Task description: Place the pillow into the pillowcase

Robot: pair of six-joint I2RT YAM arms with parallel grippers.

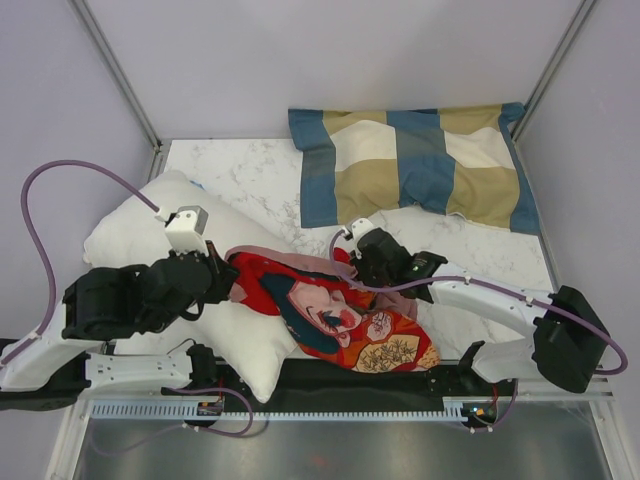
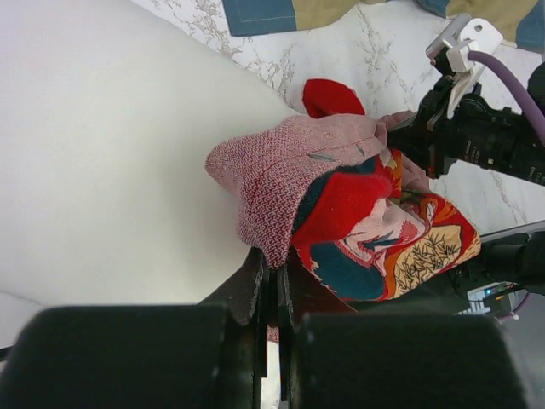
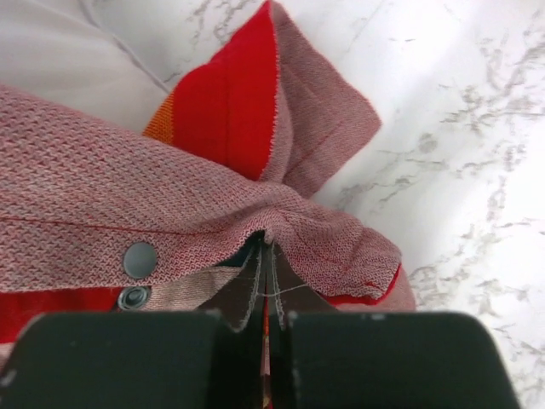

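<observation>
Here, pillow (image 1: 130, 235), marbled table (image 1: 250, 175), lilac walls (image 1: 330, 50)

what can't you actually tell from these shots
Top view: whether any of the pillow is inside the pillowcase; bunched folds and both hands cover its opening.
Right wrist view: how many layers the right hand pinches; fabric drapes over its tips.
Left wrist view: how much cloth the left hand holds; its own body blocks the view below.
Left wrist view: checked cloth cut off by the top edge.

pillowcase (image 1: 330, 315) over pillow (image 1: 140, 235) right side | checked cloth (image 1: 410, 165) behind both
</observation>
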